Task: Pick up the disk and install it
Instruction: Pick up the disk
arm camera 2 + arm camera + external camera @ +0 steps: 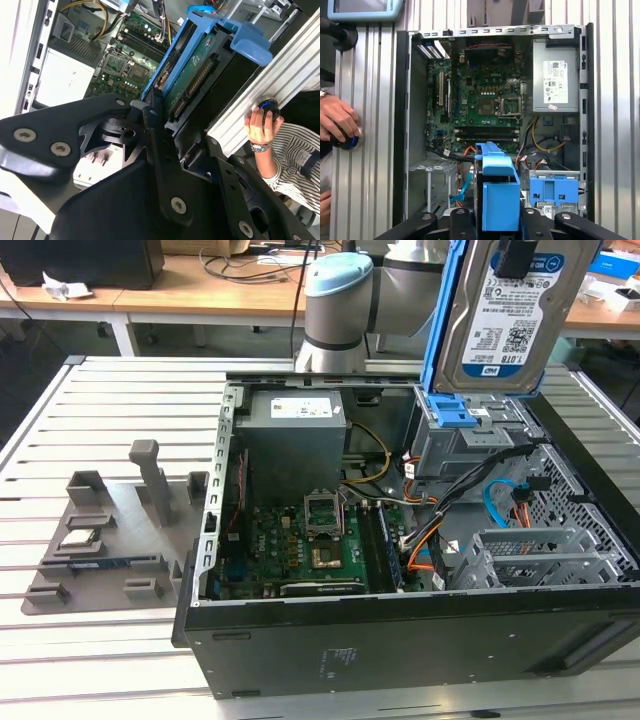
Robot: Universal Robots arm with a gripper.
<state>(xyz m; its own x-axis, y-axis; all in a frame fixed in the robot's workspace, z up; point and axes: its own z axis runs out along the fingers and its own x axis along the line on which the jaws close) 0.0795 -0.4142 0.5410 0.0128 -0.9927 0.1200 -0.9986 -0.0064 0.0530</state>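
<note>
Our black gripper point(497, 222) clamps the disk point(497, 325), a flat silver rectangle framed in matte blue plastic, held upright above the open black computer case point(400, 640), over its grey sheet-metal drive cage point(450, 452) with a blue latch point(455, 412).

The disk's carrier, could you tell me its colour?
The disk has a bright blue carrier; the first wrist view shows it best.

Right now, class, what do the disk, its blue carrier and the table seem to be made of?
The disk: likely a metal casing, going by its dull silver sheen. The blue carrier: probably moulded plastic, uniformly bright and matte. The table: apparently aluminium, with pale grey ribbed slats and soft reflections.
</note>
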